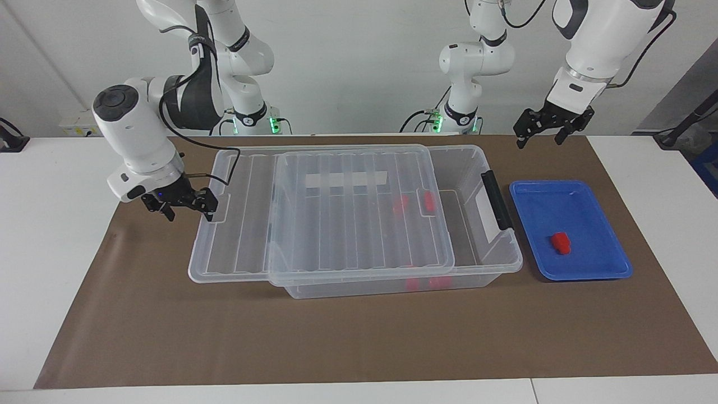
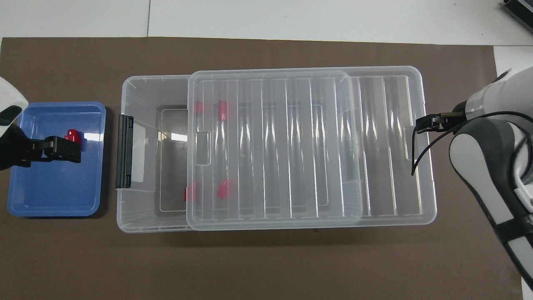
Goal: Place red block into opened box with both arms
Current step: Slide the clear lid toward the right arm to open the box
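Observation:
The red block (image 1: pixel 560 242) (image 2: pixel 72 135) lies in a shallow blue tray (image 1: pixel 583 275) at the left arm's end of the table. My left gripper (image 1: pixel 539 140) (image 2: pixel 70 150) hangs open, high over the tray. The clear box (image 1: pixel 493 264) (image 2: pixel 137 208) stands mid-mat with its ribbed lid (image 1: pixel 348 224) (image 2: pixel 270 146) slid partway off toward the right arm's end, uncovering the latch end. My right gripper (image 1: pixel 184 206) (image 2: pixel 424 125) is open at the lid's end handle, one fingertip hooked on it. More red blocks (image 1: pixel 429 200) show inside the box.
A brown mat (image 1: pixel 168 336) covers the table. A black latch (image 1: pixel 496 199) sits on the box end beside the tray. The green-lit bases of my two white arms stand at the robots' edge of the table.

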You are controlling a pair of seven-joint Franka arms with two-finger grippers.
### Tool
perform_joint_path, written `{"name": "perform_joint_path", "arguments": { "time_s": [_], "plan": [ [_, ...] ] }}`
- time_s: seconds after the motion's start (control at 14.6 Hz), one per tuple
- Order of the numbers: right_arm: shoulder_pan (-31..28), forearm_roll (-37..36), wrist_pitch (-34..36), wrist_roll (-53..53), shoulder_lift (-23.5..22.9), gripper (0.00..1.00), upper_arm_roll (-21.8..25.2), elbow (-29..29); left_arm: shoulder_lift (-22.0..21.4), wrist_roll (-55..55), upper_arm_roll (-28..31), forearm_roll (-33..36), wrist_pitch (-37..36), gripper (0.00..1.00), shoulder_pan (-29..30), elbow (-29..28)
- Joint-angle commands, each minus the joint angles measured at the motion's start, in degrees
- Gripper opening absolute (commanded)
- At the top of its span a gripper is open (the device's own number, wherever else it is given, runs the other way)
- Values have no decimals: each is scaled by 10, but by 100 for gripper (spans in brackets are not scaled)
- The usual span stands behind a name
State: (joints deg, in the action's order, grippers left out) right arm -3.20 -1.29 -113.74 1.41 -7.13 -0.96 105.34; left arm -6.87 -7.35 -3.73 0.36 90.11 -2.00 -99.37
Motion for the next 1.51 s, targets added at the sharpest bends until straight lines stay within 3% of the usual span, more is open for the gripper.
{"name": "perform_joint_path", "arguments": {
  "time_s": [0.0,0.75,0.89,0.96,1.1,1.44],
  "plan": [
    [-15,8,11,-15,20,98,-1,17,-6,-1,-1,-4,-6,100,3,-4],
    [-69,8,19,-75,22,98,0,18,-7,-3,-1,-4,-9,100,3,-6],
    [-74,8,16,-78,22,99,0,18,-18,-6,-1,-5,-11,100,7,-28],
    [-76,8,15,-78,22,98,0,18,-29,-6,-1,-4,7,100,29,-51],
    [-77,8,14,-78,21,98,1,17,-34,-1,-1,-5,117,100,56,-83],
    [-73,7,16,-72,21,99,0,8,-31,2,-1,-4,290,100,62,-175]
  ]
}}
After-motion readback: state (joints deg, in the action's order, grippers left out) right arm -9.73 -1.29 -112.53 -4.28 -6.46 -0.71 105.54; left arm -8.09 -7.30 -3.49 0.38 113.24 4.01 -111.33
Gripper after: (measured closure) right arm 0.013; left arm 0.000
